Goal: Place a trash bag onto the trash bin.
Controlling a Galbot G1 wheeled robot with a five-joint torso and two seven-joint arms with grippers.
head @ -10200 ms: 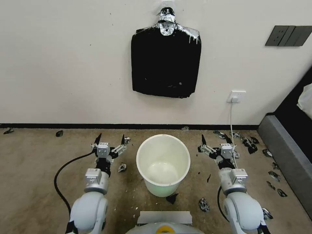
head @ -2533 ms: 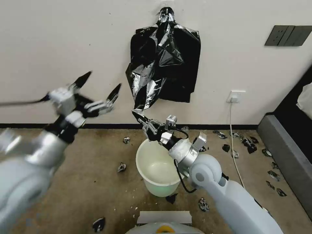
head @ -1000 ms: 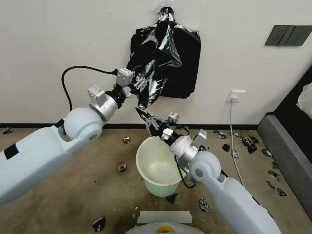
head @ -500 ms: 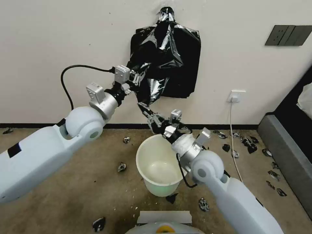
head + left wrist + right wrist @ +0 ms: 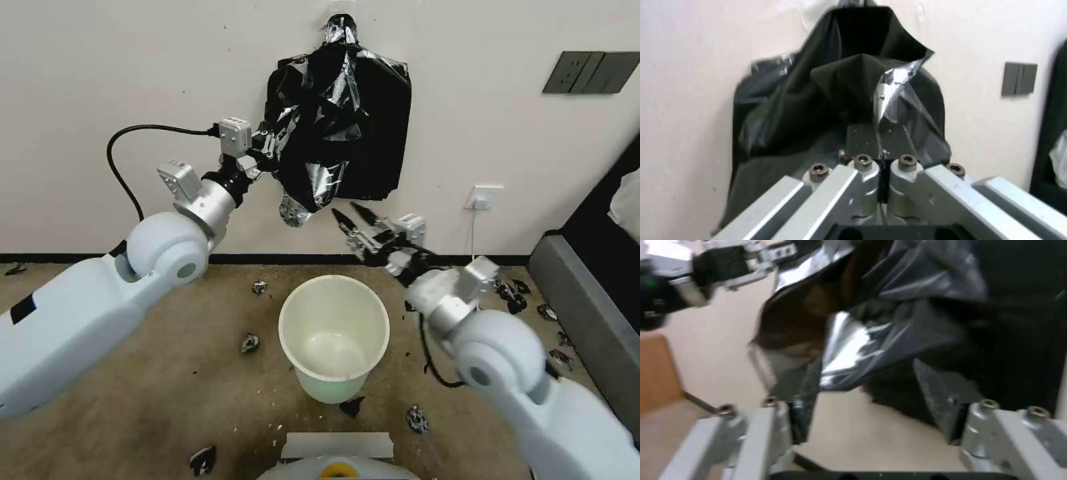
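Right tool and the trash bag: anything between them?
No. In the head view the open right tool sits apart from the trash bag, bare wall between.

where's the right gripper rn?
Head view: right gripper hangs open right of centre, just below the trash bag, above and beyond the trash bin.

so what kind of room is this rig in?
Looks like an indoor test room, maybe a mocked-up bedroom or lounge. Carpet strewn with black scraps, a plain wall with a socket and switch plate, and a stack of bags taped up above the bin.
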